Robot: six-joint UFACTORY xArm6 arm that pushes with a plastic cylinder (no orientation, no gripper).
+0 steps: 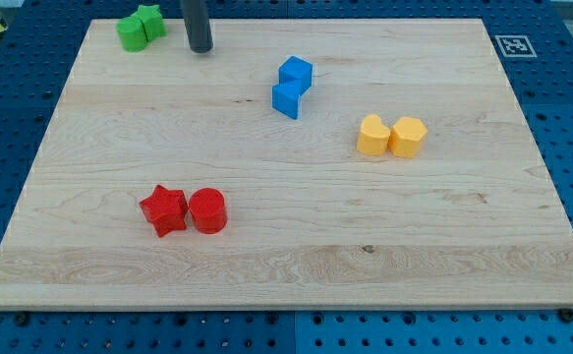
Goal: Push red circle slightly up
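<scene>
The red circle (207, 210) lies at the lower left of the wooden board (296, 246). A red star (164, 209) touches its left side. My tip (200, 48) rests near the view's top, far above the red circle and just right of the green blocks. It touches no block.
Two green blocks (140, 28) sit together at the top left corner. Two blue blocks (292, 87) touch each other right of centre top. Two yellow blocks (391, 136) sit side by side at the right. A marker tag (514, 45) lies off the board's top right corner.
</scene>
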